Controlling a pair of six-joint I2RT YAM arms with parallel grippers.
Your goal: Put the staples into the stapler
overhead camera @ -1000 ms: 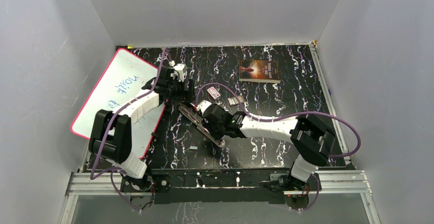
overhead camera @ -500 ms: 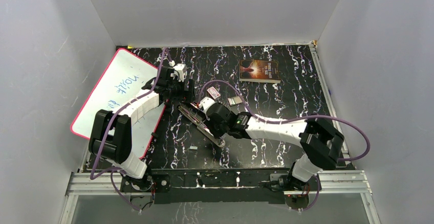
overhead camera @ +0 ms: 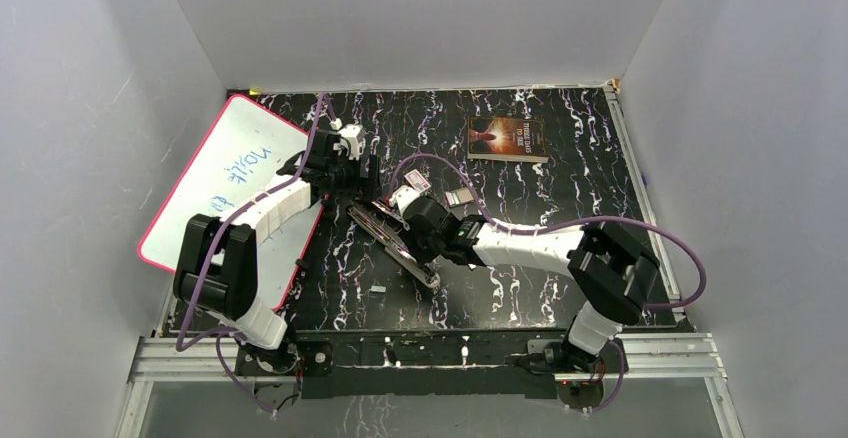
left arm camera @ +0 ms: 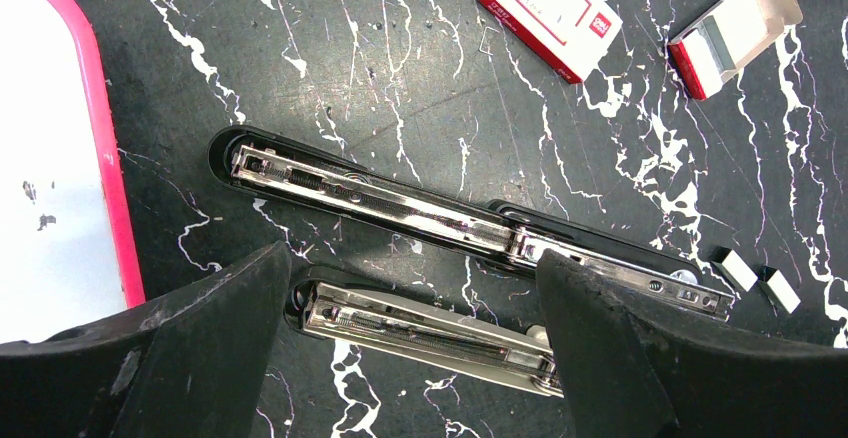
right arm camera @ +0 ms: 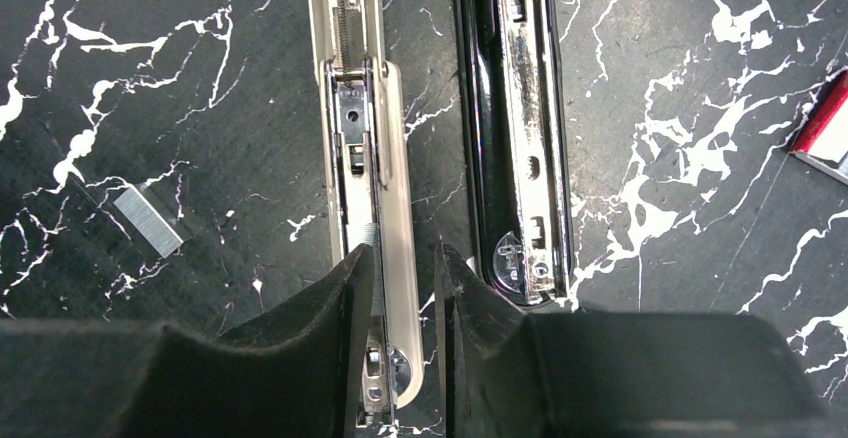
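Overhead: black white-veined tabletop [overhead camera: 600,178], grey walls [overhead camera: 420,18]; left hand [left arm camera: 405,283] wide; right hand [right arm camera: 400,270] narrow over beige stapler [right arm camera: 392,188], grip unclear.

A black counter [overhead camera: 560,198] veined with white carries everything. A whiteboard [overhead camera: 225,173] with a red frame and blue handwriting sits along the left edge, reaching toward the far left corner and past the counter's side. A dark book [overhead camera: 507,139] lies flat near the far edge, right of its middle. Near the counter's middle lie a closed red-and-white box [left arm camera: 549,16] and, just beside it, an open box [left arm camera: 733,31]. Plain grey walls [overhead camera: 420,18] stand on three sides.
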